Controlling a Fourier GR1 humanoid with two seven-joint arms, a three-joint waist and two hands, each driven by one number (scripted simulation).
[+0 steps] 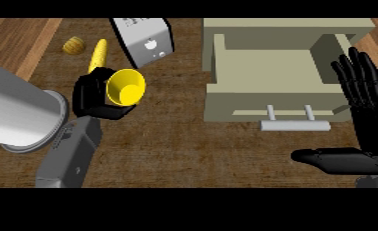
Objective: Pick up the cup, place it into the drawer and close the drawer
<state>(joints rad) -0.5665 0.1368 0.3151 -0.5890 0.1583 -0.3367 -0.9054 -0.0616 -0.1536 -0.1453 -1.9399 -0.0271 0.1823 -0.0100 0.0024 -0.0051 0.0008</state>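
One yellow cup (125,86) is upright with its mouth toward the camera, left of the open beige drawer (277,82), with the left hand (97,96) curled round it above the wooden counter (192,140). The right hand (358,110) rests with fingers straight beside the drawer's right wall. Behind the cup lie one banana (97,55), one toaster (145,40) and one small brownish-yellow ridged item (73,45).

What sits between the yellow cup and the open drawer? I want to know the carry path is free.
In the head view, only bare wooden counter lies between the cup, held by the left hand, and the drawer.
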